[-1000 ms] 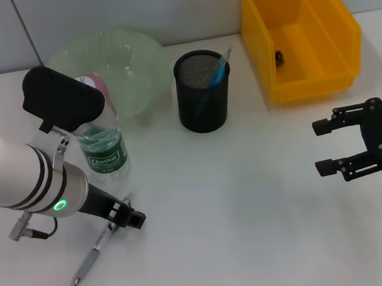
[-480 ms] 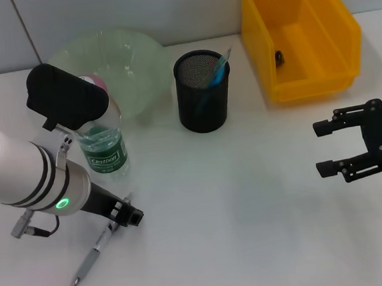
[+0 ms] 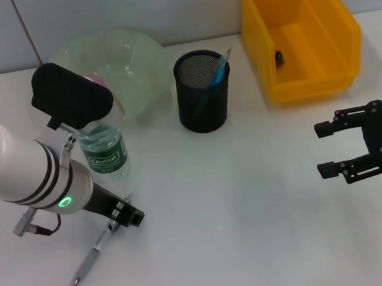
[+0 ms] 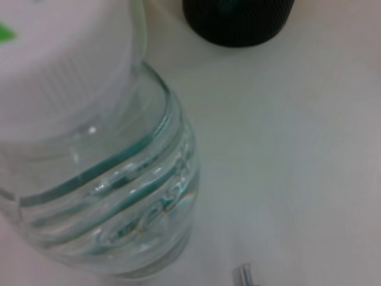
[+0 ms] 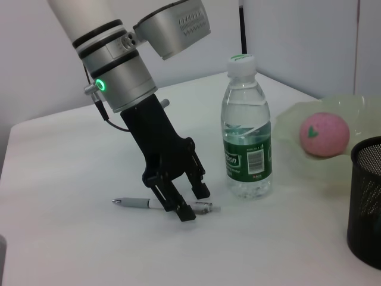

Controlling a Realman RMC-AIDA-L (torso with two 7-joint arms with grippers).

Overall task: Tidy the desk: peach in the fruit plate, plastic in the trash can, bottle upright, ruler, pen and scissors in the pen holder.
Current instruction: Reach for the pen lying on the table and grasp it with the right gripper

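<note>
A grey pen [image 3: 88, 262] lies on the white table at the front left. My left gripper [image 3: 128, 219] is down at the pen's upper end. In the right wrist view the left gripper [image 5: 194, 204] is open, with one finger on each side of the pen [image 5: 140, 203]. Just behind it the clear bottle [image 3: 104, 154] with a green label stands upright; it also shows as the bottle [image 5: 246, 137] and close up as the bottle [image 4: 101, 179]. The pink peach [image 5: 323, 134] rests in the pale green fruit plate [image 3: 137, 61]. My right gripper [image 3: 327, 148] hovers open at the right.
The black mesh pen holder [image 3: 202, 92] stands mid-table with a blue item sticking out of it. The yellow bin [image 3: 305, 73] sits at the back right with a small dark object inside. My left arm's wrist housing [image 3: 69, 93] hangs over part of the plate and the bottle.
My left arm's wrist housing has drifted slightly right and back, while the gripper tip stays at the pen. The right gripper has barely shifted.
</note>
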